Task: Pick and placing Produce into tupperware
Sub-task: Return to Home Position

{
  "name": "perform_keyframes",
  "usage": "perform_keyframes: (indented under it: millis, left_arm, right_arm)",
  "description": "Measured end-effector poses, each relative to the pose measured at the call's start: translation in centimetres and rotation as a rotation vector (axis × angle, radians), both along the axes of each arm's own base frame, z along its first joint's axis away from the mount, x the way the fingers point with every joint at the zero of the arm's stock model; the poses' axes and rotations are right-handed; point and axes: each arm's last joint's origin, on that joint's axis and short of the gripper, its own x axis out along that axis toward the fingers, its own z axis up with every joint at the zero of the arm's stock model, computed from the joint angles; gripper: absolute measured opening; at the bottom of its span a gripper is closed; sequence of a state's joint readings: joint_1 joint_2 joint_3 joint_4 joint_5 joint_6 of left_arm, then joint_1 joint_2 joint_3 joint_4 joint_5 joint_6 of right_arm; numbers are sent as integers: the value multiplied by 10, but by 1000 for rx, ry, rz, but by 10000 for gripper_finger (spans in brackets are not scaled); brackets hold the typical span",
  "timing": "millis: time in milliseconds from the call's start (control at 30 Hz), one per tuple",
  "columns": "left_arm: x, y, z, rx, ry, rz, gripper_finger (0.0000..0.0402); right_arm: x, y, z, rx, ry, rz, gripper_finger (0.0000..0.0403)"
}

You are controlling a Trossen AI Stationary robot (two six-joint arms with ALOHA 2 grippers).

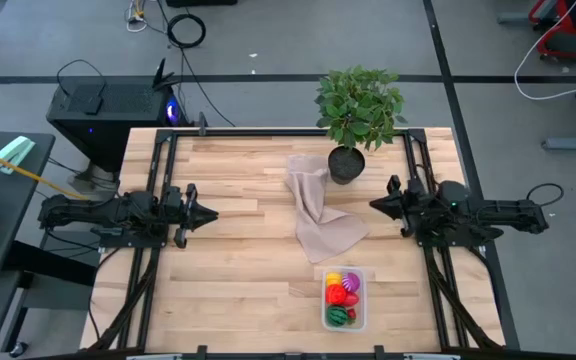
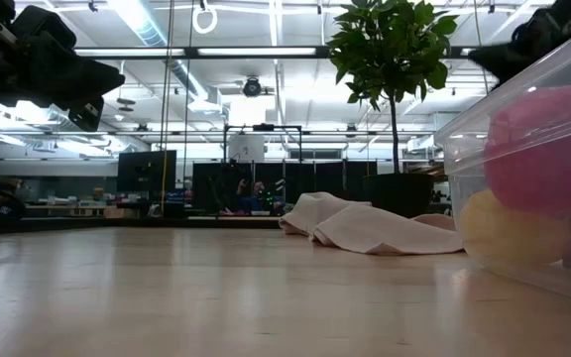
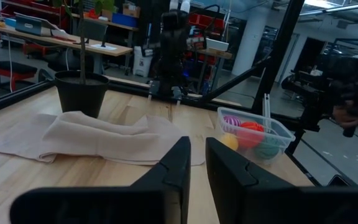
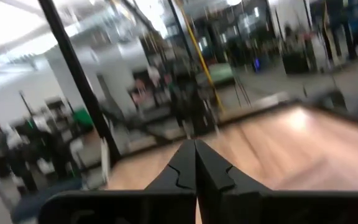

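Note:
The clear tupperware (image 1: 345, 298) sits near the table's near edge, right of centre. Inside it lie the produce: a yellow piece (image 1: 332, 280), a magenta one (image 1: 353, 281), a red one (image 1: 338, 295) and a striped green one (image 1: 339, 316). The low view shows the tupperware wall (image 2: 523, 109) close by, with magenta (image 2: 543, 149) and yellow (image 2: 504, 228) pieces behind it. My left gripper (image 1: 208, 213) (image 3: 197, 146) hovers over the table's left part, its fingers a narrow gap apart, holding nothing. My right gripper (image 1: 374, 206) (image 4: 195, 149) hovers at the right, shut and empty.
A beige cloth (image 1: 318, 215) lies crumpled in the middle of the table, between the two grippers. A potted leafy plant (image 1: 358, 110) stands at the far edge behind it. Bare wood (image 1: 238, 280) spreads left of the tupperware.

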State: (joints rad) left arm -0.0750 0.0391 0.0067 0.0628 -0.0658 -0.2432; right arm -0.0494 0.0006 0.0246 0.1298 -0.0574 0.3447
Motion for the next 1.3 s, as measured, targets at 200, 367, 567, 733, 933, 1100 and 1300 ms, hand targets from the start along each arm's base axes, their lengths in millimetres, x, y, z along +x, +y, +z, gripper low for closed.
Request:
perform_keyframes:
  millis: [200, 367, 567, 733, 933, 1100, 1300]
  left_arm:
    - [0, 0, 0, 1, 0, 0, 63]
    - [0, 0, 0, 1, 0, 0, 59]
    - [0, 0, 0, 1, 0, 0, 53]
    - [0, 0, 0, 1, 0, 0, 59]
    - [0, 0, 0, 0, 0, 0, 63]
    - [0, 0, 0, 0, 0, 0, 57]
    - [0, 0, 0, 1, 0, 0, 54]
  right_arm:
    - [2, 1, -14, 5, 153, 55, 0]
    - [3, 2, -15, 7, 164, 69, 2]
    - [3, 2, -15, 54, 165, 64, 13]
    - [3, 2, -15, 55, 165, 63, 19]
    - [3, 1, -15, -78, 161, 44, 17]
    - [3, 1, -15, -216, 156, 35, 19]
    - [3, 1, -15, -205, 157, 36, 20]
